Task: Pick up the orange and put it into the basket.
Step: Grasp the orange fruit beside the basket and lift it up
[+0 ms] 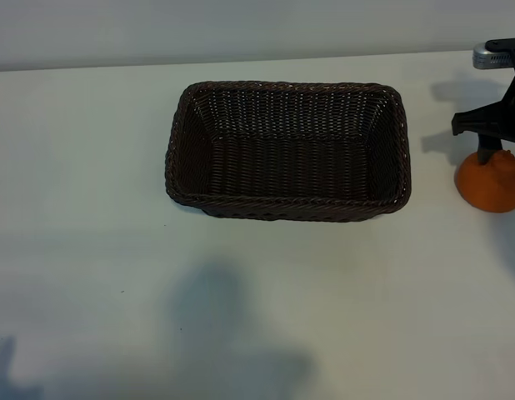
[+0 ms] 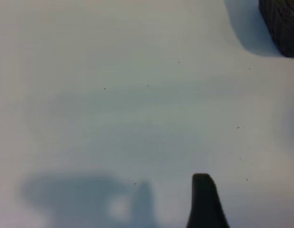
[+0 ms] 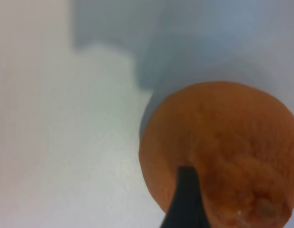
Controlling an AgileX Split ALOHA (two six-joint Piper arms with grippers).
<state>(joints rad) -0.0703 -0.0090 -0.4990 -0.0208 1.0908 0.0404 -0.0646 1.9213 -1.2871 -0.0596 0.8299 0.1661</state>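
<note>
The orange rests on the white table at the far right, to the right of the dark brown woven basket. My right gripper hangs directly over the orange, open, one black finger reaching down to its upper left side. In the right wrist view that fingertip lies against the dimpled orange; the other finger is out of view. My left gripper is open over bare table, with one dark finger showing. A corner of the basket shows beyond it.
The basket is empty and stands mid-table toward the back. The table's back edge meets a pale wall. Arm shadows fall on the white surface near the front.
</note>
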